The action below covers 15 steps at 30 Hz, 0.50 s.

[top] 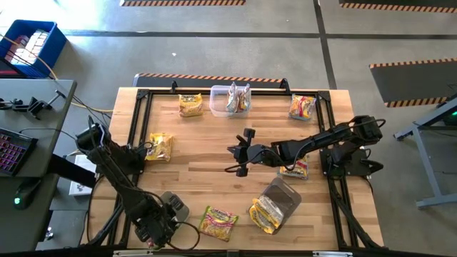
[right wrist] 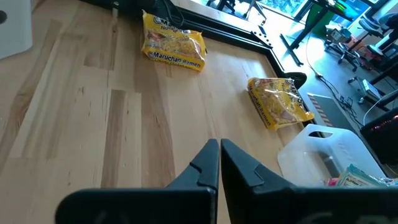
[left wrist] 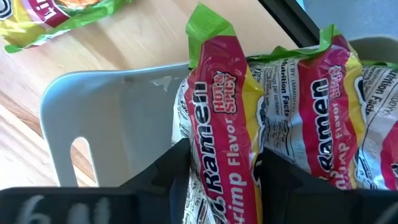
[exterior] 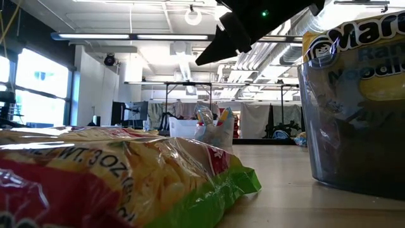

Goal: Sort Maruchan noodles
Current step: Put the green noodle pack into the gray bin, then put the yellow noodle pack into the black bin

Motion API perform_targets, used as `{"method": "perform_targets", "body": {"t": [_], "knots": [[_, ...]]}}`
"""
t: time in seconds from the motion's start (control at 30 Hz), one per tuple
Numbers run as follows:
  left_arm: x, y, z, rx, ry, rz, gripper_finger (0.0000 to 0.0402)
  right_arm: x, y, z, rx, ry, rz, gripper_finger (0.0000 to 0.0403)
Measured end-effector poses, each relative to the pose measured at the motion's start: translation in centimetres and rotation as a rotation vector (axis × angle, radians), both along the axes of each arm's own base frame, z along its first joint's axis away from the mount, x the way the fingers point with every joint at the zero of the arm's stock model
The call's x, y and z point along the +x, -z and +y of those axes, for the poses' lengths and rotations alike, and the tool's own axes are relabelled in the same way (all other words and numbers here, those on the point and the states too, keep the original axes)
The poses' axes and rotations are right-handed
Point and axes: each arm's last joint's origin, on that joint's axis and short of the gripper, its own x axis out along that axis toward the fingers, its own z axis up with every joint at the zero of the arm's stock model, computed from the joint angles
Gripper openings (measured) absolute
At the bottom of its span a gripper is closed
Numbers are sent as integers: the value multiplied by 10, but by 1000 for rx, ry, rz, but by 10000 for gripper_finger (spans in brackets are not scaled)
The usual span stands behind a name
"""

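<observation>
The left end effector [left wrist: 217,180] straddles a pink-red crinkly shrimp ramen packet [left wrist: 221,124] standing lengthwise between its fingers in a clear tub [left wrist: 106,118]; whether it grips, I cannot tell.

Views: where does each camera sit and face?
High: overhead, straight down on the table; both arms show.
Low: table height, looking across past a near packet; an arm overhead.
Left wrist: into a tub; left gripper around a red packet.
Right wrist: over the table; shut right gripper ahead.
Shared: high and right wrist both show a yellow packet.
</observation>
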Motion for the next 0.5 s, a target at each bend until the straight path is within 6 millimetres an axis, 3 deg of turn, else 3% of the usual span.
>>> {"method": "perform_targets", "body": {"t": [0.27,0.5], "knots": [[0,-4,-1,-16,-6,12,176,0,0,0,0,0,0,0],[1,-19,-4,-52,-78,57,183,0,0,-1,-1,3,3,0]]}}
